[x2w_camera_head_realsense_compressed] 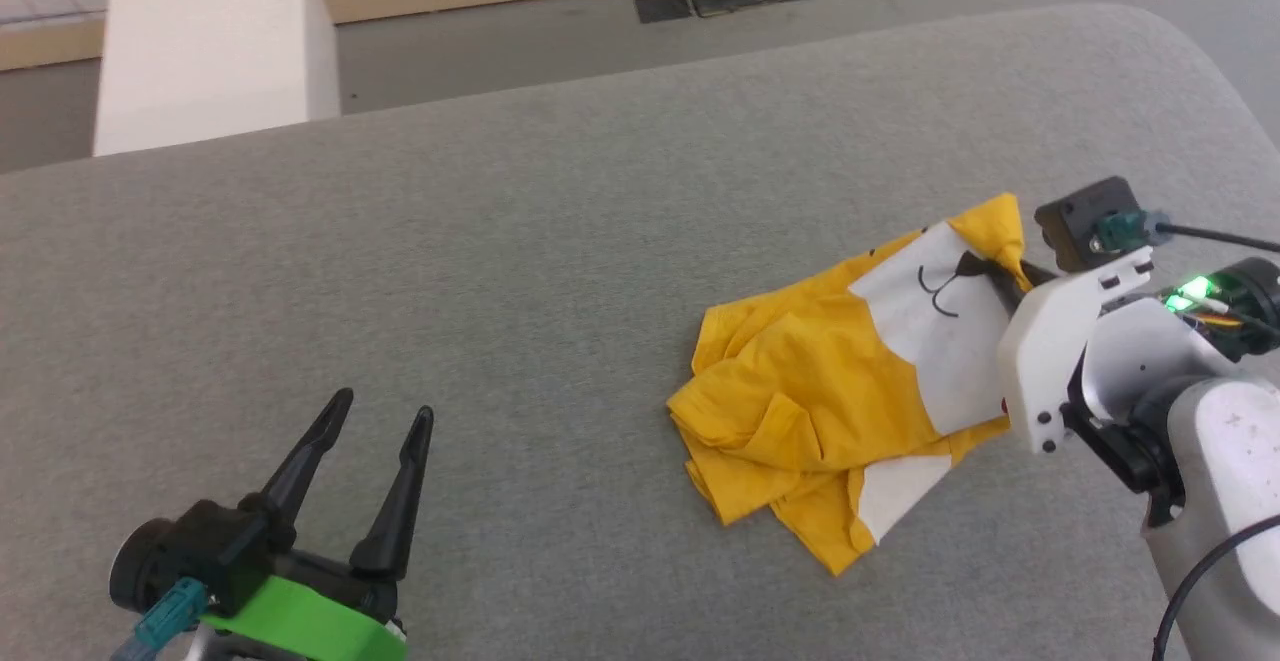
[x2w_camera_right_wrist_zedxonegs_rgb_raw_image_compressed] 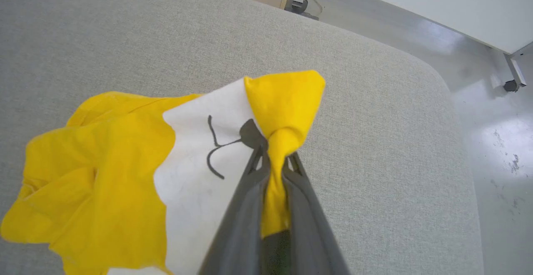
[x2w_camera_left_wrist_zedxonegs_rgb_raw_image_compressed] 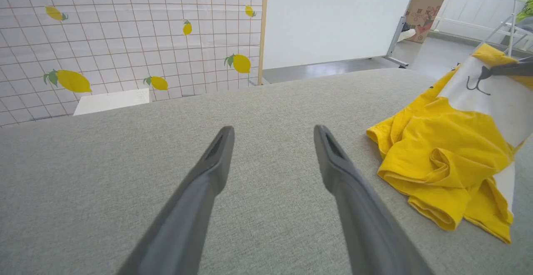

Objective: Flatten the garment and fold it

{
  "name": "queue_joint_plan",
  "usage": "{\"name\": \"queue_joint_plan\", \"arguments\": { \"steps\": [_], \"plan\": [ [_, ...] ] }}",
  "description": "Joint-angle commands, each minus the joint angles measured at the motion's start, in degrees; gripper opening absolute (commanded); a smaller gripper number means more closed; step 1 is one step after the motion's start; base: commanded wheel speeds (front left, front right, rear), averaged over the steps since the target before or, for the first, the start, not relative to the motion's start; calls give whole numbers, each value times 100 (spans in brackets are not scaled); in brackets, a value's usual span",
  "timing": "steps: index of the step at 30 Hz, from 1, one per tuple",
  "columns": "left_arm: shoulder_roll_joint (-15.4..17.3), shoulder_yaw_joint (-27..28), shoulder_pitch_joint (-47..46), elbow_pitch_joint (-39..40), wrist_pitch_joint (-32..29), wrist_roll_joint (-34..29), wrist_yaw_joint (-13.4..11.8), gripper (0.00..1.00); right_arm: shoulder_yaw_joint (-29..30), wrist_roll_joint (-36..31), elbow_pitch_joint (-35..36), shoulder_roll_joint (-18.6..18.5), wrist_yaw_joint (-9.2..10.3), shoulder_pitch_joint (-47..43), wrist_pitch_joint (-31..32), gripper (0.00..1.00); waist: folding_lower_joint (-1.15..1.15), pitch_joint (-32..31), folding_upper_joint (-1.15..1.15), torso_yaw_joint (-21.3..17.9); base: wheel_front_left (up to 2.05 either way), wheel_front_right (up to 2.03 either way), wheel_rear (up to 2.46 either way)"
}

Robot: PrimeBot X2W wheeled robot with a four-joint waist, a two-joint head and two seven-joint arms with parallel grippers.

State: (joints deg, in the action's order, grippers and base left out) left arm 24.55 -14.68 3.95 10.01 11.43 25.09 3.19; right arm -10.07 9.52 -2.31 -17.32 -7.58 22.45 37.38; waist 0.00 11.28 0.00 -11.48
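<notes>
- The left gripper point(x2w_camera_head_realsense_compressed: 385, 404) hovers nearest, low at the left over the cloth-covered table point(x2w_camera_head_realsense_compressed: 500, 271). Its two tapered dark fingers are spread wide with nothing between them.
- The table top is a flat, finely woven grey fabric with a rounded far corner.
- The garment point(x2w_camera_head_realsense_compressed: 800, 381) lies to the right on the table, well apart from the left gripper. It is a soft yellow heap of rumpled folds with white patches and thin black whisker lines.
- Its long axis runs from the near left to the far right, where it rises to a pinched peak.
- The right gripper point(x2w_camera_right_wrist_zedxonegs_rgb_raw_image_compressed: 275, 154) is clamped narrowly on that peak, bunching the yellow cloth into a knot.
- Its white housing hides the garment's right edge, and the sleeves and collar cannot be made out.
- Beyond stand a white block point(x2w_camera_head_realsense_compressed: 210, 51) and a lemon-print wall point(x2w_camera_left_wrist_zedxonegs_rgb_raw_image_compressed: 125, 38).
</notes>
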Motion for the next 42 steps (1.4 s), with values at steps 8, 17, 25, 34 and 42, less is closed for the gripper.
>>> {"name": "queue_joint_plan", "arguments": {
  "steps": [8, 17, 25, 34, 42],
  "plan": [
    [240, 42, -130, 254, -95, -126, 10, 100, -34, -249, -43, -175, 9, 543, -21, 0, 0, 429, 0, -582, 0, 0, 0],
    [597, 291, -201, 694, -197, -167, -17, 100, 230, -646, 59, -400, 9, 1028, -174, 0, 0, 1002, 0, -836, 0, 0, 0],
    [1047, 632, -291, 1313, -323, -237, -17, 100, 691, -1069, 221, -616, 9, 1295, -173, 0, 0, 1672, 0, -917, 0, 0, 0],
    [1470, 903, -389, 1917, -479, -294, 33, 100, 1259, -1557, 310, -883, 9, 1389, -369, 0, 0, 2375, 0, -941, 0, 0, 0],
    [1679, 1049, -356, 2162, -558, -284, 49, 100, 1984, -1916, 83, -701, 9, 1292, -764, 0, 0, 2802, 0, -889, 0, 0, 0]
  ]
}}
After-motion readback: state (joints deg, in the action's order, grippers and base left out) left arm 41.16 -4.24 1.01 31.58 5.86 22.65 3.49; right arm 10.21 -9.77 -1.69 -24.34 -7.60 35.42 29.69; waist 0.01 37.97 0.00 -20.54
